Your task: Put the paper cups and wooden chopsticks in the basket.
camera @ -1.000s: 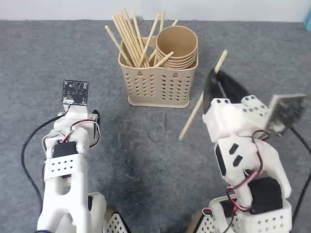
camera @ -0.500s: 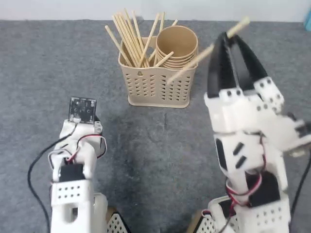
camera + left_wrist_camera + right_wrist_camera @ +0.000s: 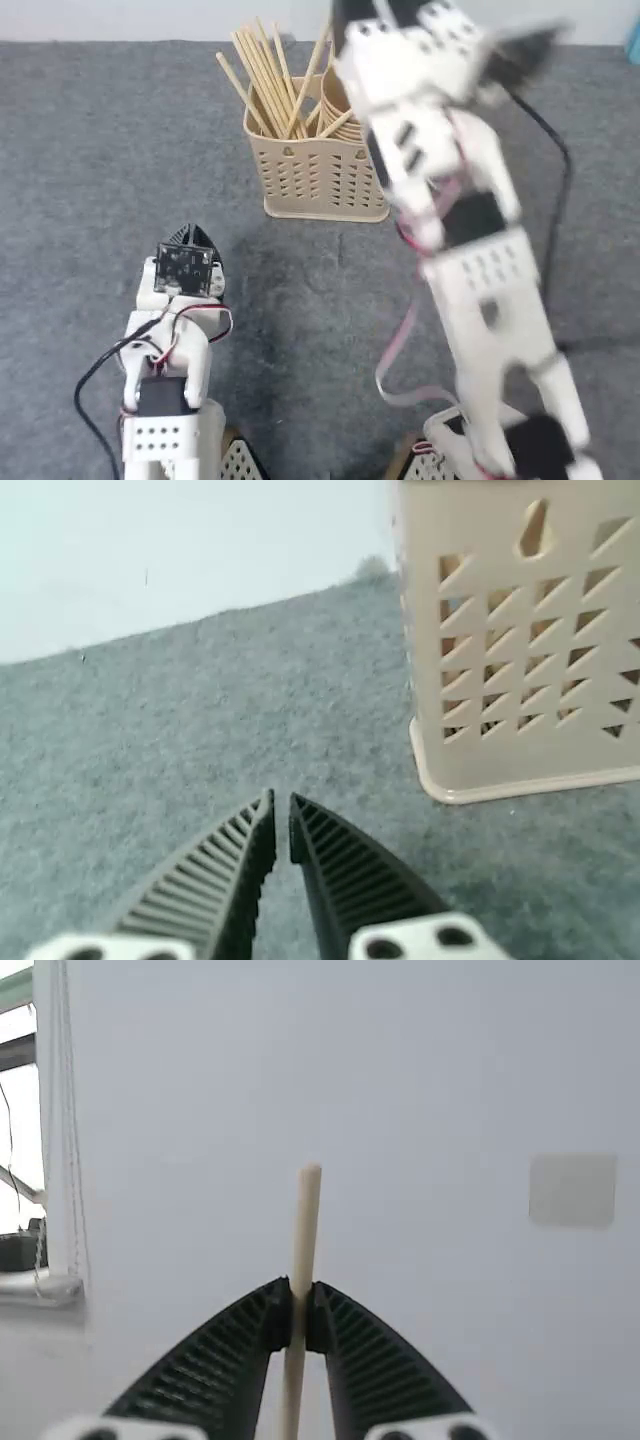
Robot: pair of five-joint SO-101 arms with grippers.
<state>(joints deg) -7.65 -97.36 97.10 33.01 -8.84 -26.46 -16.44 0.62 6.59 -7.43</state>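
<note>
A beige perforated basket (image 3: 325, 175) stands at the back of the grey mat, with several wooden chopsticks (image 3: 268, 75) upright in its left part. The stack of paper cups (image 3: 331, 104) in its right part is mostly hidden by my raised right arm (image 3: 430, 110), which reaches over the basket. In the right wrist view my right gripper (image 3: 298, 1312) is shut on a single wooden chopstick (image 3: 306, 1225) and points at the pale wall. My left gripper (image 3: 189, 236) is low near the front left, shut and holding nothing, with the basket (image 3: 520, 650) ahead of it.
Grey carpet (image 3: 90, 150) covers the table around the basket. Cables (image 3: 395, 350) hang from the right arm over the middle front. A pale wall runs behind the basket.
My right arm swung up from beside the basket to high over it, carrying the chopstick. My left arm turned nearly in place.
</note>
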